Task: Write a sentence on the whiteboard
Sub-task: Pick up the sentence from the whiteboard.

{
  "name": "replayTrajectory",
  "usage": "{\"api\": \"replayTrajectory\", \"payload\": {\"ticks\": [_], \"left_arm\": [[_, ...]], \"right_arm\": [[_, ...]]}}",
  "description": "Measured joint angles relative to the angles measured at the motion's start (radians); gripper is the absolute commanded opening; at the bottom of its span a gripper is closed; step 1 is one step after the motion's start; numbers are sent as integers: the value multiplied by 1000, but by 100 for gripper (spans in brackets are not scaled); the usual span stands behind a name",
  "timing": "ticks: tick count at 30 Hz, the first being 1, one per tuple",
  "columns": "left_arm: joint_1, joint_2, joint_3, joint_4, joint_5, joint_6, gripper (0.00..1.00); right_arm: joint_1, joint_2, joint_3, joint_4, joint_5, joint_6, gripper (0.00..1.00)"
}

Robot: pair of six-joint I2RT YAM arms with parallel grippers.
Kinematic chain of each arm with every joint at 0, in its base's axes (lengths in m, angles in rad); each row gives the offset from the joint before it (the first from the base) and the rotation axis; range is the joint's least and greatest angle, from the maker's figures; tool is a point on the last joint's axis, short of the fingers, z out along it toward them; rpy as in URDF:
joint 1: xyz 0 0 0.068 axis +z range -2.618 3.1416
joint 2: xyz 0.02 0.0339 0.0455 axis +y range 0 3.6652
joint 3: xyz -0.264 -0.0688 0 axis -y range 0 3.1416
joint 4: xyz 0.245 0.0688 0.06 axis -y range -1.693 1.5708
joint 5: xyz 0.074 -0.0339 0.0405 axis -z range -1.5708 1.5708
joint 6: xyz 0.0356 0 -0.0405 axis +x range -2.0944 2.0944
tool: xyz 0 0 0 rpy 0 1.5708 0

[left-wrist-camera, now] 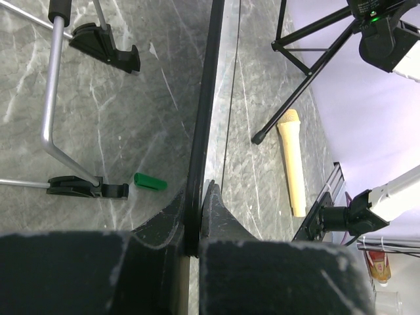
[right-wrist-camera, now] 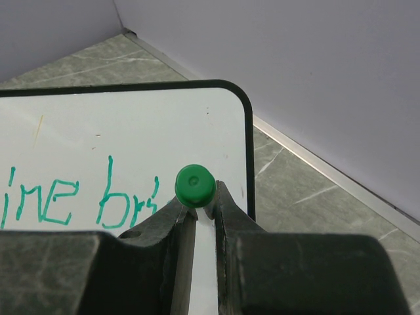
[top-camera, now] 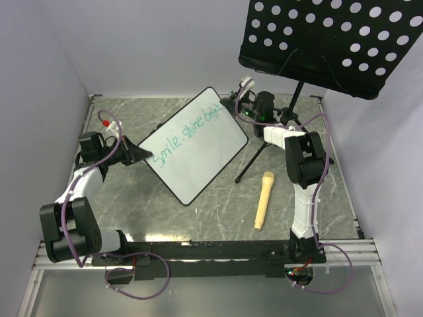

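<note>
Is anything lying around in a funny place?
Yes. A small green cap lies loose on the table, beside a black foot under the whiteboard. A beige microphone lies flat there too.

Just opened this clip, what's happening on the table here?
The left gripper is clamped on the frame of the whiteboard at its near-left edge. The right gripper holds a green-ended marker over the board's far corner, at the end of a teal handwritten sentence reading roughly "Smile, shine bright". Whether the tip touches the board cannot be told. A loose green cap and a beige microphone lie on the table, near the music stand.
</note>
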Motion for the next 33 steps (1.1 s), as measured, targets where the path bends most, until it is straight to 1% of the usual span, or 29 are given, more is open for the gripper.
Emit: {"api": "replayTrajectory", "payload": {"ticks": [11, 22, 33], "left_arm": [[0, 0, 0, 1, 1, 0, 1], [0, 0, 0, 5, 8, 3, 1], [0, 0, 0, 5, 9, 3, 1]], "right_arm": [[-5, -11, -26, 23, -2, 11, 0], [-10, -11, 58, -8, -2, 29, 0], [-10, -3, 85, -39, -2, 30, 0]]}}
